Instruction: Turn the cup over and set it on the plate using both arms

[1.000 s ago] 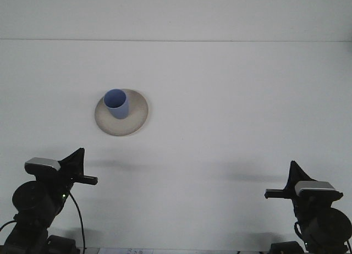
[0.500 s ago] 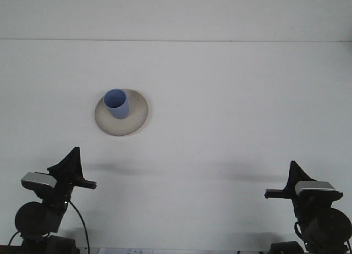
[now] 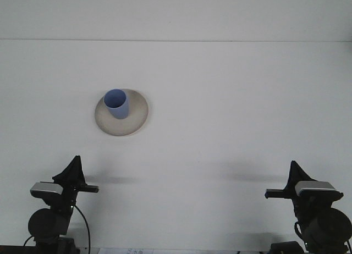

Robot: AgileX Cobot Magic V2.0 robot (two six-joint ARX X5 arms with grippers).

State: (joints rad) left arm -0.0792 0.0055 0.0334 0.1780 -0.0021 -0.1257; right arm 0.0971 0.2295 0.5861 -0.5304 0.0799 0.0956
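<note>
A blue cup (image 3: 116, 103) stands upright, mouth up, on a beige round plate (image 3: 136, 117) at the left middle of the white table. My left gripper (image 3: 72, 169) is low at the front left, well short of the plate and apart from it. At the front right my right gripper (image 3: 294, 177) sits far from both cup and plate. Both point up and away from the camera, seen edge-on as dark wedges.
The white table (image 3: 231, 111) stretches to a back edge near the top of the view. The black arm bases and wrist cameras fill the bottom corners, with a cable by the left arm.
My left arm has drawn back and down toward the front edge and turned slightly. The right arm, the cup and the plate have not moved.
</note>
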